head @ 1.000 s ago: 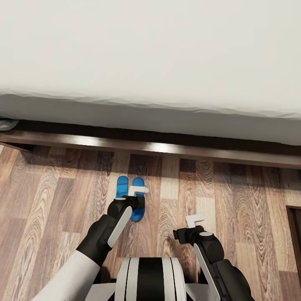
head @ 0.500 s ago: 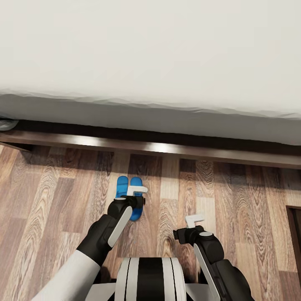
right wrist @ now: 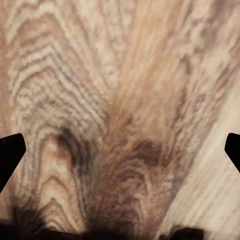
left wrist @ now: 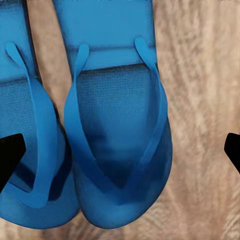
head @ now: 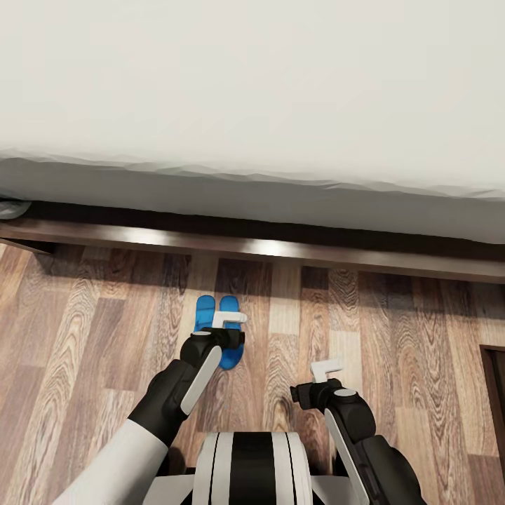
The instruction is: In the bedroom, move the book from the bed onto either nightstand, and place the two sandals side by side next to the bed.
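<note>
Two bright blue sandals (head: 204,311) lie side by side on the plank floor, a little in front of the bed's dark frame rail (head: 280,249). My left gripper (head: 228,330) hangs open straight above them, partly covering the right one. In the left wrist view the right sandal (left wrist: 117,130) lies between the black fingertips (left wrist: 10,157) and the other sandal (left wrist: 30,125) is beside it, with nothing gripped. My right gripper (head: 326,372) is open over bare floor (right wrist: 120,100). The off-white mattress (head: 252,91) spans the upper half. The book is out of view.
A dark wooden furniture edge (head: 494,393) shows at the right border; I cannot tell whether it is a nightstand. Another dark corner (head: 24,245) and a grey object (head: 10,208) sit at the far left by the frame. Wood floor stretches to both sides of the sandals.
The left gripper has shifted very slightly over the sandals. The right sandal has shifted and turned slightly; the left sandal, the right arm and the view have not moved.
</note>
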`<state>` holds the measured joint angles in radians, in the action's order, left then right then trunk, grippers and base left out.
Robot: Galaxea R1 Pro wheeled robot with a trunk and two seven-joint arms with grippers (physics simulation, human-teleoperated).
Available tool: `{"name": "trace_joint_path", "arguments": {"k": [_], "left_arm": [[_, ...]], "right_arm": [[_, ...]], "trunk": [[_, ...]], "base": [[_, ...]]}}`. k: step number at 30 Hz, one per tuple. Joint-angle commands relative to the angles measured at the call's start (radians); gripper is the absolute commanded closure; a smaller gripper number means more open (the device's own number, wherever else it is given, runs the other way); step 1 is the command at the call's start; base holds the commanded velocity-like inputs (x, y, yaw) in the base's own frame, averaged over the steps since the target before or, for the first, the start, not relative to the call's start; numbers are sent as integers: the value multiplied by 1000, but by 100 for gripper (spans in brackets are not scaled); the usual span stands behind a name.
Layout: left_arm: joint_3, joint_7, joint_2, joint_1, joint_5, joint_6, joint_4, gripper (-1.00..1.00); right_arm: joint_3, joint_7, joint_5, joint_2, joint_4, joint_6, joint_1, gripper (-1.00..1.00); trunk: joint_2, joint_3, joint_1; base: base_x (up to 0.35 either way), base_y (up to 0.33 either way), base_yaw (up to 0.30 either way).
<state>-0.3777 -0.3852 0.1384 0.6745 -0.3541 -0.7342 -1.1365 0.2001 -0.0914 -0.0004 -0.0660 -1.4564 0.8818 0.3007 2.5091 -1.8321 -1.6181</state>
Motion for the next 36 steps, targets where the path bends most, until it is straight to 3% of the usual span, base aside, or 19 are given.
{"name": "trace_joint_path", "arguments": {"k": [1, 12, 21, 25, 36], "left_arm": [[-1, -10, 0, 0, -11, -3, -3, -100], [-1, -11, 1, 0, -12, -10, -27, -100], [-2, -20, 1, -3, -10, -37, -113, -100], [-3, -54, -1, -9, -10, -52, -176, -100], [-10, -106, -2, -17, -8, -59, -235, -100]], "right_arm": [[2, -5, -1, 0, -1, 5, 1, -100], [2, -5, -1, 0, -1, 5, 0, -100], [2, -5, -3, 0, -1, 5, 1, -100], [2, -4, -4, 0, -1, 5, 0, -100], [16, -5, -8, 0, -1, 5, 1, -100]], "trunk": [[0, 0, 0], [0, 0, 0], [0, 0, 0], [0, 0, 0], [0, 0, 0]], "base": [[0, 0, 0], [0, 0, 0], [0, 0, 0], [0, 0, 0], [0, 0, 0]]}}
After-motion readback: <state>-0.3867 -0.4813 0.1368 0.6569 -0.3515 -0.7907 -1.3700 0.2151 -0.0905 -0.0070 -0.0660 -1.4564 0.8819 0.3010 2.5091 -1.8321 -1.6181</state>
